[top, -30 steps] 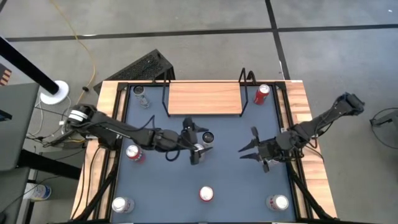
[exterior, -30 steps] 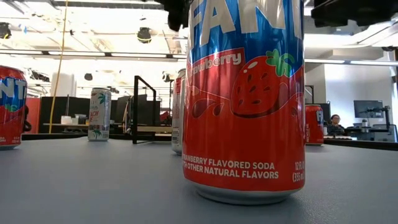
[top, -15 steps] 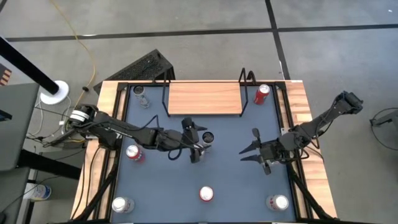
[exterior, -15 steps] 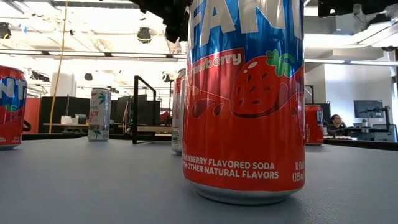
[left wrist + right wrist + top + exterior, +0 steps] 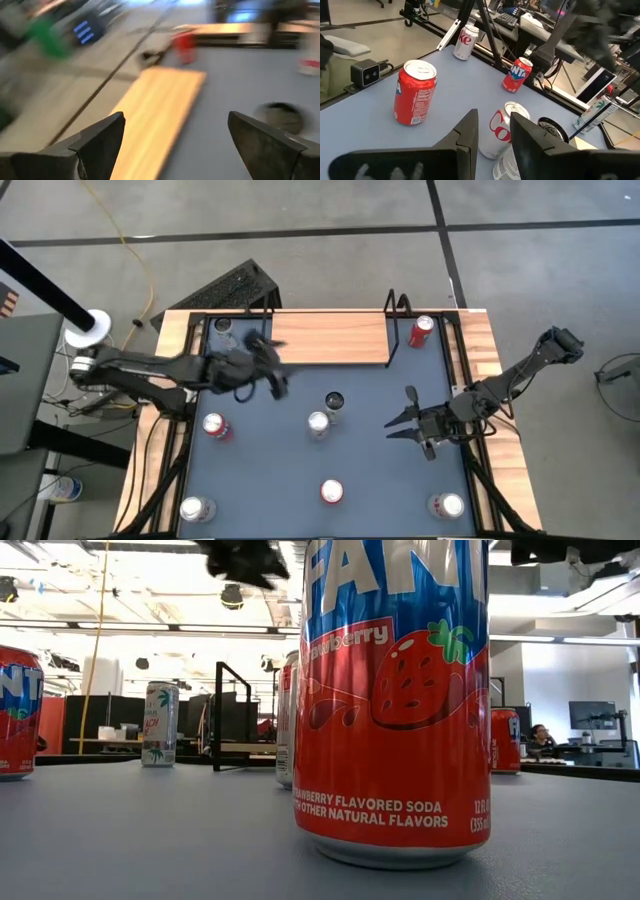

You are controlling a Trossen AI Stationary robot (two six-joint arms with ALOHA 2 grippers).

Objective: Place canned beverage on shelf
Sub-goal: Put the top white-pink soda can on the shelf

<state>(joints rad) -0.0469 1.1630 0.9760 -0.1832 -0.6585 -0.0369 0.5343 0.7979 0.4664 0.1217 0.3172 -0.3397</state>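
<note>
Table [image 5: 200,480]: dark mat, wooden rim, cans spread around it, apparently as stock for shelving.

Shelf [image 5: 328,338]: bare wooden board at twelve o'clock; no can on it.

Left gripper [image 5: 268,360]: near the shelf's left end, at ten o'clock from table centre; fingers spread, holding nothing.

Right gripper [image 5: 400,420]: waits at three o'clock, jaws parted, empty.

Silver-topped can [image 5: 318,423]: upright at table centre, ungripped, beside a dark-topped can [image 5: 334,401]; probably the next pick.

Red can [image 5: 421,331]: one o'clock, just beside the shelf's right end.

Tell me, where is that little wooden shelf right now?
In the high view the shelf sits at the table's far edge, centred, with a red can just right of it and the left gripper near its left end.
</note>
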